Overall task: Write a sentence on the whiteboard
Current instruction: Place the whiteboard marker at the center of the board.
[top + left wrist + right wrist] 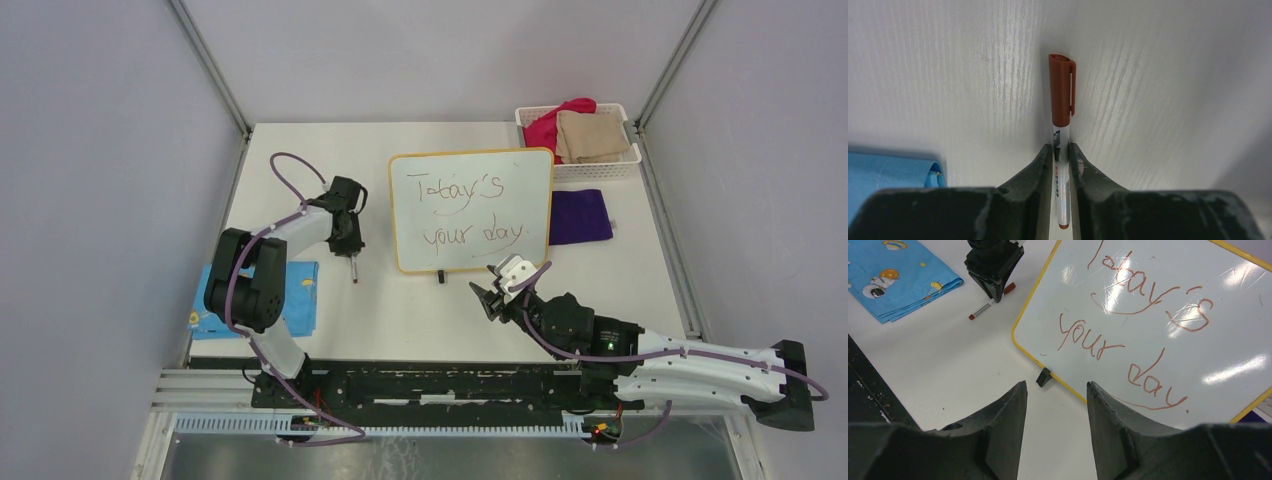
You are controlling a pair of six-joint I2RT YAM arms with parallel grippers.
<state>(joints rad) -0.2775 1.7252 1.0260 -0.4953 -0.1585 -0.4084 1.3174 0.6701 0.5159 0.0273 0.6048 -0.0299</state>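
Observation:
The whiteboard (530,200) with a yellow frame lies at the table's middle back. The sentence (460,190) "Today's your day" is on it in reddish-brown cursive, in two lines. Both also show in the right wrist view: the whiteboard (1238,335) and the sentence (1088,342). My left gripper (347,240) is left of the board, pointing down, shut on a marker (1062,90) with a brown-red cap on. The marker (353,270) is at table level. My right gripper (488,300) is open and empty, just in front of the board's near edge (1055,385).
A blue patterned cloth (300,295) lies at the table's left near edge. A purple cloth (580,217) lies right of the board. A white basket (590,170) with pink and beige cloths stands at the back right. A black foot (1043,376) sticks out from the board's near edge.

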